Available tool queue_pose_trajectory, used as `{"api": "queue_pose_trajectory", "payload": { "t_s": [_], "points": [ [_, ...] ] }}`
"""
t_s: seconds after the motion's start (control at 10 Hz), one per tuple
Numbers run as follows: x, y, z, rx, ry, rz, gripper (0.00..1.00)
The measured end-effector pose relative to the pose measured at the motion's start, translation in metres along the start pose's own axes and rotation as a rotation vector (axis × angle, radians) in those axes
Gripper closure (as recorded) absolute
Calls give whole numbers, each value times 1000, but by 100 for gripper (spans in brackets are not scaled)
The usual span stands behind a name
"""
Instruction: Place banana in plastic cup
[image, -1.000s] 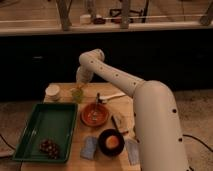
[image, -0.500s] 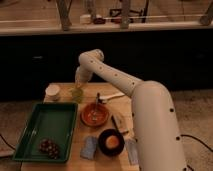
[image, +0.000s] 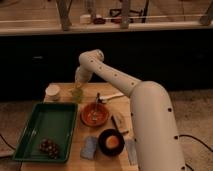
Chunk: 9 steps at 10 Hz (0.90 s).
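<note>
Near edge of counter (image: 75, 161): dark bowl (image: 110, 142), green tray (image: 46, 129); mid: orange bowl (image: 94, 114). Far, 11 o'clock: plastic cup (image: 76, 94), gripper (image: 78, 86) directly above it, opening undeterminable; banana not discernible. Step judged: holding still above the cup.

Likely a lab: gripper (image: 78, 84) over wooden table (image: 120, 102), railing behind.

1. The room is dim and warm-toned, and the strongest light falls from above onto the wooden table (image: 60, 162).
2. The white arm (image: 150, 120) catches the most light and looks nearly washed out along its top.
3. The gripper (image: 78, 85) sits above the plastic cup (image: 76, 94), both soft and smeared.
4. The wall behind is nearly black.
5. Everything looks blurred.
</note>
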Motion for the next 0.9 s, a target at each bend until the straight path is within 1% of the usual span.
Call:
{"api": "queue_pose_trajectory", "payload": {
  "t_s": [0.9],
  "points": [
    [-1, 0, 4, -9, -19, 7, 99]
  ]
}}
